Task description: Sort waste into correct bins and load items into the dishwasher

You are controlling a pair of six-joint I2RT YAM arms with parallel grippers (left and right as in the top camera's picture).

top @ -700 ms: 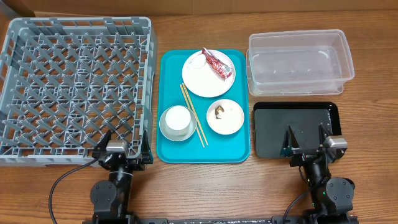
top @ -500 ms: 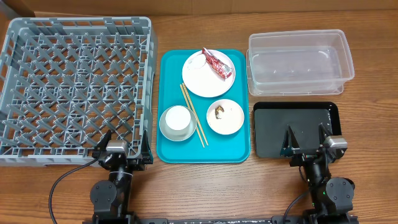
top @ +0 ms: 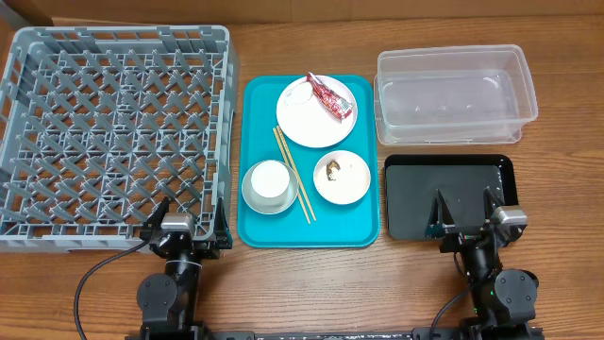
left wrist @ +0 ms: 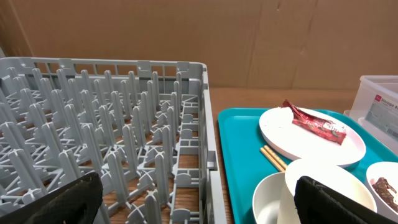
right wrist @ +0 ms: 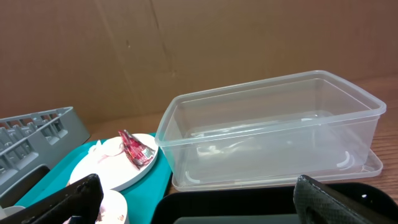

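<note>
On the turquoise tray (top: 359, 222) a large white plate (top: 307, 118) holds a red snack wrapper (top: 329, 97) and a white tissue wad (top: 300, 93). The small white dish (top: 349, 184) holds a brown food scrap (top: 333, 170). A white cup (top: 269, 178) sits in the grey metal bowl (top: 250, 196), with the chopsticks (top: 293, 174) beside it. The grey dish rack (top: 113, 127) is at left. The clear tub (top: 455, 94) and black tray (top: 415, 203) are at right. My left gripper (top: 189, 220) is open and empty at the rack's near right corner. My right gripper (top: 464, 214) is open and empty over the black tray's near edge.
The wooden table (top: 302, 283) runs along the near edge, where both arm bases stand. A brown cardboard wall (left wrist: 186, 31) stands behind the table. The left wrist view shows the rack (left wrist: 112, 124), plate (left wrist: 311, 140) and wrapper (left wrist: 314, 123); the right wrist view shows the tub (right wrist: 267, 130).
</note>
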